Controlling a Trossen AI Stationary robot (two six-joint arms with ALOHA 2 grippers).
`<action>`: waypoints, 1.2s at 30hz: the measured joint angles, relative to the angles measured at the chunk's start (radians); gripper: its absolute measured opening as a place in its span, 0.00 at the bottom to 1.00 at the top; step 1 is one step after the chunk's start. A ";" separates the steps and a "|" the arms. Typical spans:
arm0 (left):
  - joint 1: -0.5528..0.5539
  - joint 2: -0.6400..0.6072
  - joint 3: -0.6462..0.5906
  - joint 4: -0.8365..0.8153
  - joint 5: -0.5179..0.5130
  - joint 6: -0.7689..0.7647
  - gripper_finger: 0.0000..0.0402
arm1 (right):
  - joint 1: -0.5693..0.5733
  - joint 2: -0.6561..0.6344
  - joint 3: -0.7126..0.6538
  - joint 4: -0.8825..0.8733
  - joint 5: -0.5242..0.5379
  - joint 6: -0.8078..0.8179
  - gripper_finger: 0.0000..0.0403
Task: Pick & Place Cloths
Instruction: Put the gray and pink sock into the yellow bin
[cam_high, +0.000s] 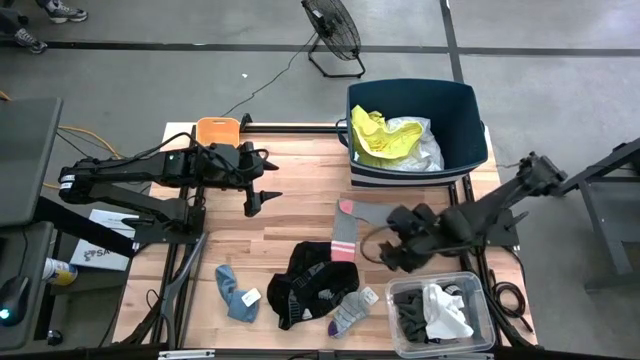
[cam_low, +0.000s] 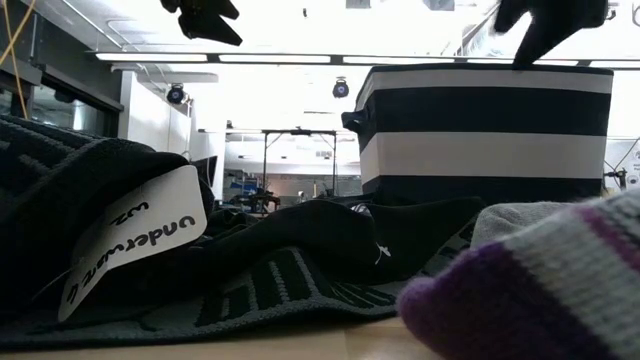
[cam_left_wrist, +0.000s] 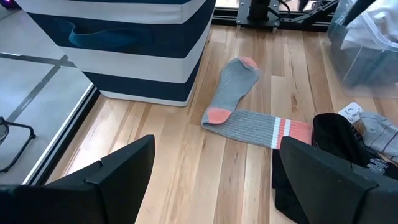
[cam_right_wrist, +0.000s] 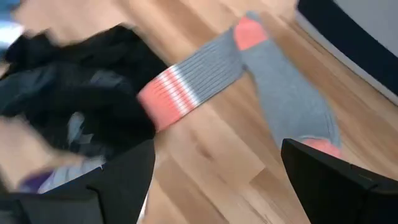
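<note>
A grey sock with pink ends (cam_high: 345, 225) lies flat on the table's middle. It also shows in the left wrist view (cam_left_wrist: 242, 106) and the right wrist view (cam_right_wrist: 273, 99). Nearer the front lie a black garment (cam_high: 310, 280), a blue-grey sock (cam_high: 235, 292) and a grey and purple sock (cam_high: 350, 312). Neon yellow and white cloths (cam_high: 395, 140) lie inside the navy tub (cam_high: 470, 120). My right gripper (cam_high: 385, 255) hovers open just right of the grey sock, holding nothing. My left gripper (cam_high: 260, 200) waits open above the table's left half.
A clear plastic bin (cam_high: 482, 300) with white and dark grey cloths stands at the front right, under my right arm. A small orange tray (cam_high: 215, 130) sits at the far left edge. Bare wood lies between my left gripper and the grey sock.
</note>
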 joint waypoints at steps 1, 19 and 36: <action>0.000 0.000 0.000 -0.002 0.000 0.000 0.85 | -0.028 0.016 0.000 0.001 0.000 0.028 0.85; 0.000 0.000 0.000 -0.015 0.000 0.005 0.85 | -0.265 0.309 0.000 -0.002 -0.033 0.231 0.84; 0.000 0.000 0.000 -0.015 0.006 0.001 0.85 | -0.339 0.441 0.000 0.179 0.021 0.175 0.80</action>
